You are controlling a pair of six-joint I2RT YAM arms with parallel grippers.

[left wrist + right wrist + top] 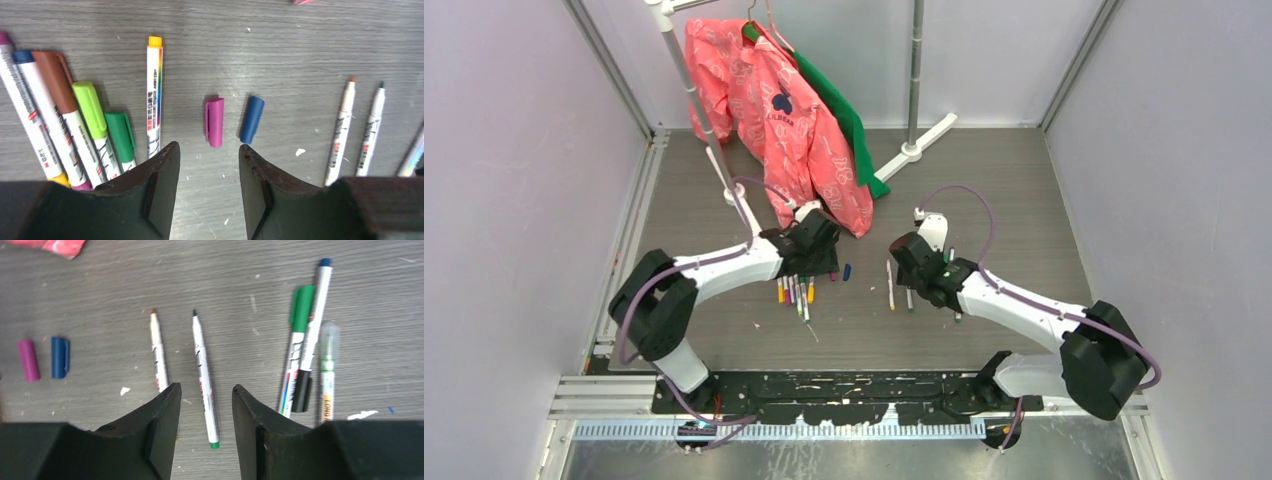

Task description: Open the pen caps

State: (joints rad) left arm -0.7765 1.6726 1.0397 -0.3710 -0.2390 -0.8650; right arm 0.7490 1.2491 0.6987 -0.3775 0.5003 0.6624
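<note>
Two loose caps, the purple cap [214, 122] and the blue cap [251, 120], lie side by side on the tabletop [300, 40] just right of the left hand [207, 150], whose jaws stand apart and empty, as on the right hand [205, 390].

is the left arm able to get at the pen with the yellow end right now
Probably yes: the pen with the yellow end lies uncovered just beyond the open left gripper.

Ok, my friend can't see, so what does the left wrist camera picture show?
A purple cap and a blue cap lie loose, side by side, on a grey table just ahead of the open, empty left gripper. Left of them lie capped pens in a row; right of them, two uncapped pens.
</note>
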